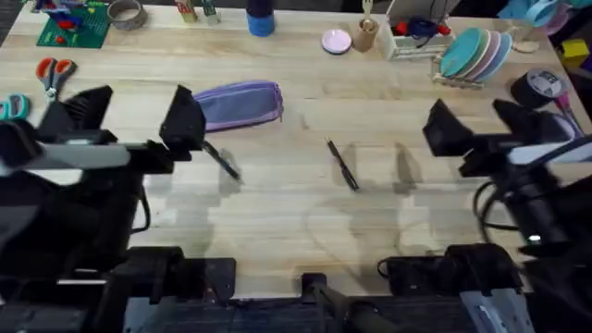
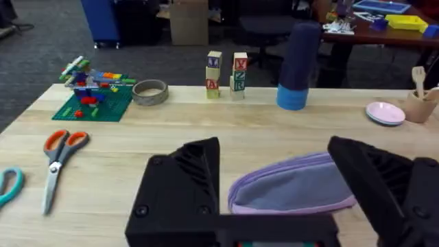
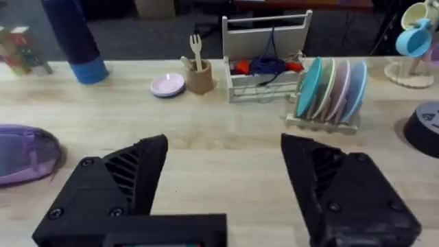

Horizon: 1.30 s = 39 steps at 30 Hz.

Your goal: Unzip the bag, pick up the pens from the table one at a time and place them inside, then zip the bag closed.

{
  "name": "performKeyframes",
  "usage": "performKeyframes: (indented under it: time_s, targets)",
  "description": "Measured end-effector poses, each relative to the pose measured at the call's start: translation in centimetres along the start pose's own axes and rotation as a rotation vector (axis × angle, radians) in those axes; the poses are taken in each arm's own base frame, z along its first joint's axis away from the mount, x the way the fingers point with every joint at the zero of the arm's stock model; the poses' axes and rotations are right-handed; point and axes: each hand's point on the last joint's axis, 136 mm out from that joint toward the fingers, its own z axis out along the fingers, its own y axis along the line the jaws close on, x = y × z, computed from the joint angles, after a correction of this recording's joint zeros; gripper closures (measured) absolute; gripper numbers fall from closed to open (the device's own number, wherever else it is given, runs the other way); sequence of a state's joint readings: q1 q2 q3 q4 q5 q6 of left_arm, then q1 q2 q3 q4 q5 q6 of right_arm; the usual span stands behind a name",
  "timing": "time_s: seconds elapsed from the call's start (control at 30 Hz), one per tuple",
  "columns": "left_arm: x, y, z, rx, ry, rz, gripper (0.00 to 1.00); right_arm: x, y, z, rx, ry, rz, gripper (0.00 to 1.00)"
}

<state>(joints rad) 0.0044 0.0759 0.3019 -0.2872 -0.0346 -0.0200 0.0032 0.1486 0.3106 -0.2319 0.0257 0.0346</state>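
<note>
The lavender bag (image 1: 239, 104) lies flat on the table (image 1: 296, 217), left of centre, with its zipper running along its length. In the left wrist view the bag (image 2: 291, 185) sits just beyond my open left gripper (image 2: 281, 199). From overhead, the left gripper (image 1: 139, 116) hovers just left of the bag with nothing in it. One black pen (image 1: 342, 165) lies at the table's middle. A second pen (image 1: 222, 159) lies below the bag, partly under the left gripper's finger. My right gripper (image 1: 483, 125) is open and holds nothing at the right; its wrist view shows the bag's end (image 3: 24, 154).
Orange scissors (image 1: 54, 72) and teal scissors (image 1: 11, 104) lie at the far left. Along the back stand a brick plate (image 1: 72, 23), tape roll (image 1: 126, 13), blocks (image 2: 225, 74), blue bottle (image 1: 261, 18), pink dish (image 1: 337, 41) and plate rack (image 1: 474, 55). A black tape roll (image 1: 541, 88) sits far right.
</note>
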Motion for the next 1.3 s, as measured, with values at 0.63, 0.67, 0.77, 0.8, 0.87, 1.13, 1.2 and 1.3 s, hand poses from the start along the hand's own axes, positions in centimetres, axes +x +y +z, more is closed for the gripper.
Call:
performKeyframes:
  time_s: [0.63,0.67,0.77,0.8,0.87,1.13,1.2,1.3]
  targets:
    - [-4.4,-0.3,2.7,0.001,0.359,0.007,0.01,-7.3,3.0,3.4,-0.146,0.416,0.047,0.005]
    - [-4.4,-0.4,2.8,0.003,0.388,0.008,0.01,-7.5,3.1,3.6,-0.148,0.432,0.049,0.005]
    - [-4.4,-0.5,3.1,0.005,0.454,0.009,0.01,-7.9,3.2,4.0,-0.152,0.46,0.053,0.005]
    - [-4.5,-0.5,3.3,0.005,0.469,0.009,0.008,-8.0,3.2,4.1,-0.152,0.463,0.053,0.005]
    - [-4.5,-0.5,3.5,0.006,0.494,0.01,0.009,-8.2,3.3,4.4,-0.155,0.466,0.054,0.005]
    - [-4.0,-0.6,4.2,0.008,0.547,0.01,0.009,-8.1,3.3,4.5,-0.155,0.469,0.055,0.005]
    - [-3.9,-0.6,4.2,0.009,0.55,0.01,0.009,-8.1,3.3,4.5,-0.155,0.469,0.055,0.006]
    - [-3.9,-0.6,4.2,0.011,0.55,0.011,0.009,-8.1,3.3,4.5,-0.155,0.469,0.055,0.006]
